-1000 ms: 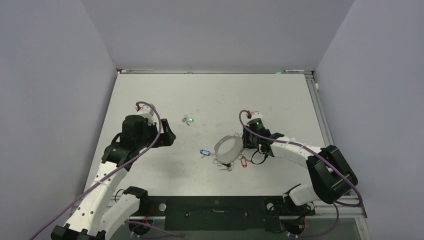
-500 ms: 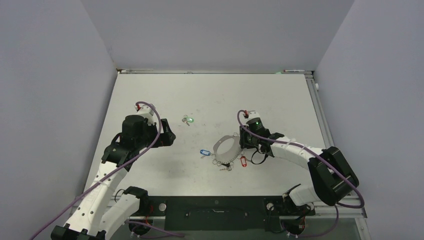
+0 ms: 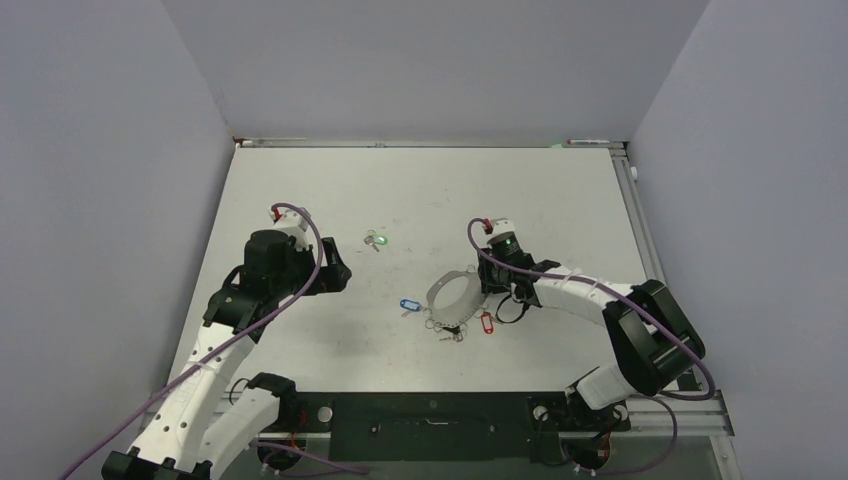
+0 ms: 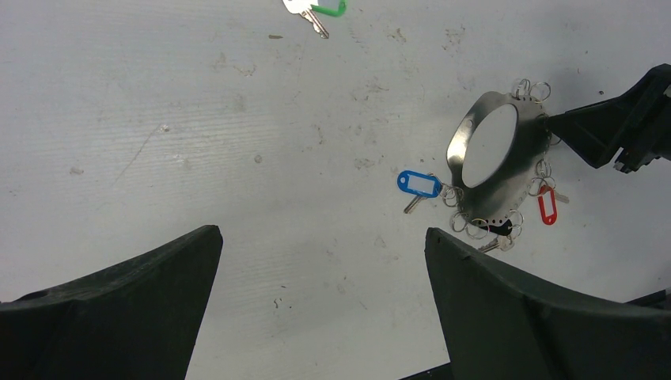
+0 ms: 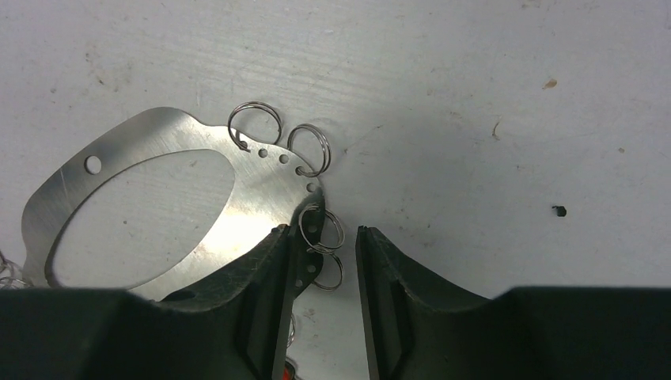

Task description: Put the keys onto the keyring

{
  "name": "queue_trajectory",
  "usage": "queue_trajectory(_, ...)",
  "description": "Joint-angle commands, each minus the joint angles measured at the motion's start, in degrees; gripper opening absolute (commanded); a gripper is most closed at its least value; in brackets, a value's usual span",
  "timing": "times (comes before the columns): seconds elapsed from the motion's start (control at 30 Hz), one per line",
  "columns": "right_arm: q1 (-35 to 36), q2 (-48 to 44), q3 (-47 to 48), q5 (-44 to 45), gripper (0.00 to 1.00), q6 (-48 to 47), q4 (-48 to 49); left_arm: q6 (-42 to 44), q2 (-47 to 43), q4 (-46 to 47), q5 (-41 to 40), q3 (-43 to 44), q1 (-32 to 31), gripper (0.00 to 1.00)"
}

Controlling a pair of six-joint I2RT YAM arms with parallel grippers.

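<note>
nearest, the red-tagged key [image 4: 547, 204] and the blue-tagged key [image 4: 419, 184] were seen lying on the table [image 3: 560, 200] at the keyring [image 5: 261, 186], against its split rings [image 5: 254, 123]. the keyring's right rim was straddled by the right gripper [image 5: 322, 231], its fingers [image 5: 261, 293] narrowly parted; a firm grip could not be told. the left gripper [image 4: 323, 237] was held wide open and empty, well to the left. farthest, the green-tagged key [image 3: 376, 240] was left lying alone.
</note>
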Motion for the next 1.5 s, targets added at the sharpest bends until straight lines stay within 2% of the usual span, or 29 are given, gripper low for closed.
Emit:
queue_trajectory(0.0, 0.46, 1.15, 2.44, 2.40, 0.35, -1.54, 1.60, 0.95, 0.03, 2.70, -0.16, 2.24, -0.25, 1.00)
queue_trajectory(0.4, 0.46, 3.45, 2.94, 1.40, 0.34, -3.70, 2.97, 0.95, 0.52, 2.79, 0.00, 2.17, -0.29, 1.00)
queue_trajectory(0.57, 0.46, 1.97, 3.87, -0.20, 0.42, -3.55, 2.38, 1.04, 0.65, 2.79, -0.18, 2.18, -0.26, 1.00)
queue_trajectory(0.83, 0.46, -2.09, 7.23, -1.87, 0.42, 5.65, 0.51, 1.04, 0.92, 2.79, -0.36, 2.27, -0.17, 1.00)
queue_trajectory(1.03, 0.45, 1.19, 8.40, 4.21, 0.37, 15.06, -3.41, 1.04, 0.66, 2.79, -0.45, 2.27, -0.16, 1.00)
queue_trajectory(1.23, -0.13, -0.03, 6.58, 5.90, 0.38, 15.73, -2.36, 1.04, 0.44, 2.79, -0.32, 2.18, -0.23, 1.00)
queue_trajectory(1.47, -4.07, -1.34, 6.47, 6.42, 0.39, 21.05, -5.19, 1.04, 0.31, 2.88, -0.18, 2.17, -0.23, 1.00)
